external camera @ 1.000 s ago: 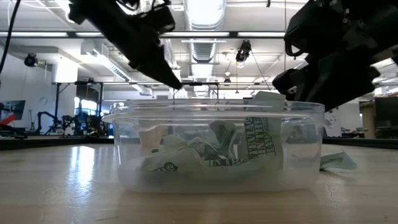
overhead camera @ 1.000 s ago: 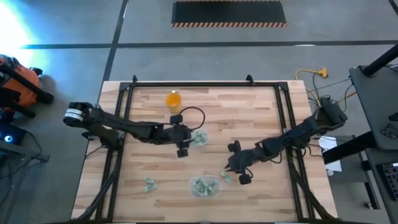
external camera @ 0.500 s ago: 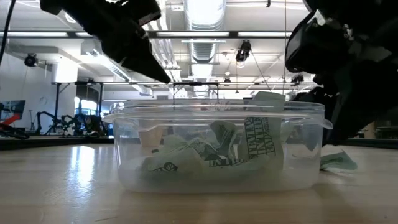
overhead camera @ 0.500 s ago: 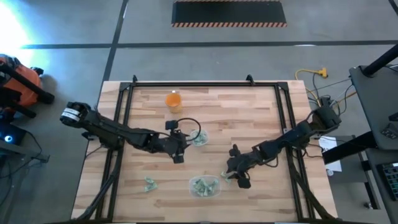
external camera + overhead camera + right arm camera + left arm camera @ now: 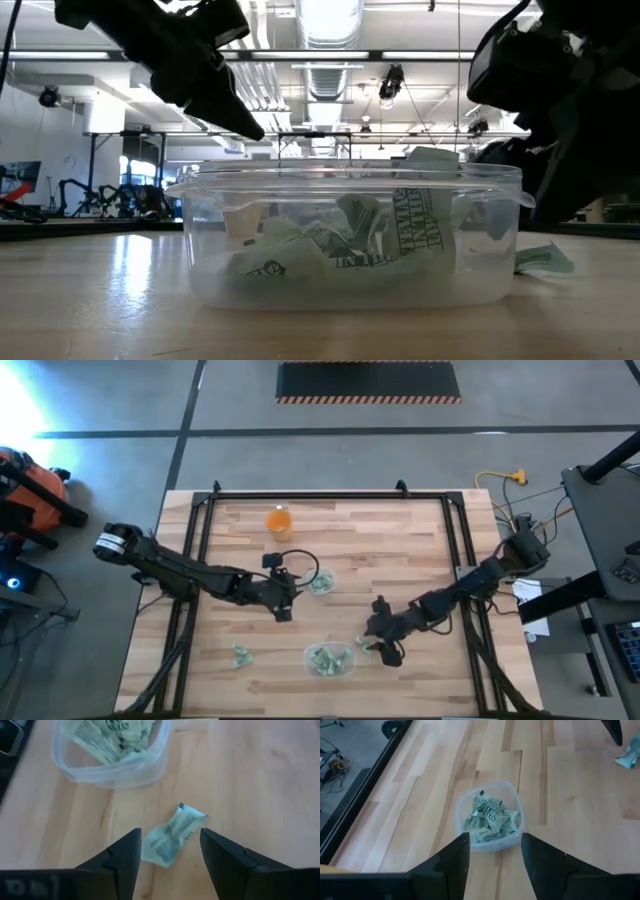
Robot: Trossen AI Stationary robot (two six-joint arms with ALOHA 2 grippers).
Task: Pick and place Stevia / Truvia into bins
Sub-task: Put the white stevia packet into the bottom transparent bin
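A clear rounded tub (image 5: 330,659) near the table's front edge holds several green-and-white sachets (image 5: 340,245). A small clear round cup (image 5: 320,582) with sachets stands mid-table. One loose sachet (image 5: 172,837) lies flat on the wood just right of the tub; more lie at the front left (image 5: 241,656). My right gripper (image 5: 170,860) is open and empty, its fingers standing either side of the loose sachet without touching it. My left gripper (image 5: 492,855) is open and empty, left of the round cup (image 5: 283,610), facing the cup.
An orange cup (image 5: 279,520) stands at the far side of the table. A black frame rail (image 5: 200,560) runs along the table's left and right sides. Bare wood lies between the round cup and the tub.
My left gripper has drawn back from the round cup toward the table's left edge, staying open. My right gripper has gone down and a little toward the near edge, closing in on the loose sachet beside the tub. The sachets and containers have not moved.
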